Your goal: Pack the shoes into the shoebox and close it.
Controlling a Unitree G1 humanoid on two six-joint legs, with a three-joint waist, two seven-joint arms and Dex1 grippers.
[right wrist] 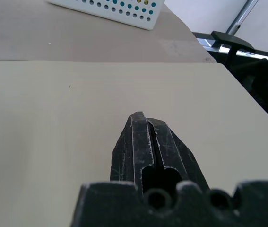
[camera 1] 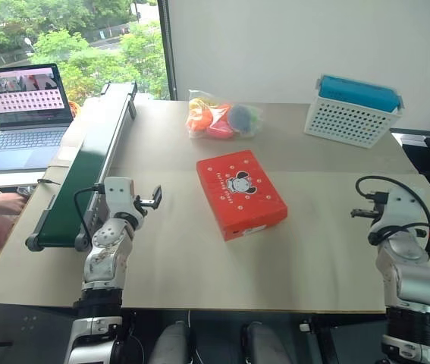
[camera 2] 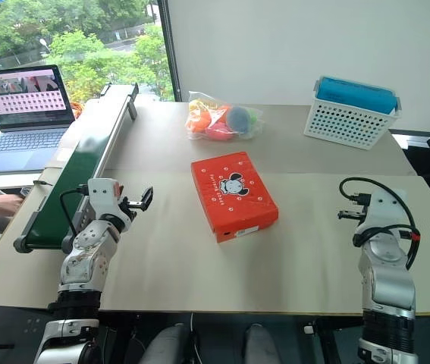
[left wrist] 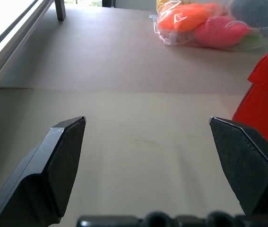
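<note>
The closed red-orange rectangular cardboard shoebox [camera 1: 240, 192] is seen at three o'clock of the wide-open left gripper [camera 1: 152, 199]; the right gripper [right wrist: 145, 137] is shut, empty.

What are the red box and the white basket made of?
The red box looks like matte printed cardboard: crisp folded edges, flat panels, a cartoon mouse and white dots printed on the lid. The white basket looks like moulded plastic: even rows of small round holes and a smooth, faintly glossy wall.
</note>
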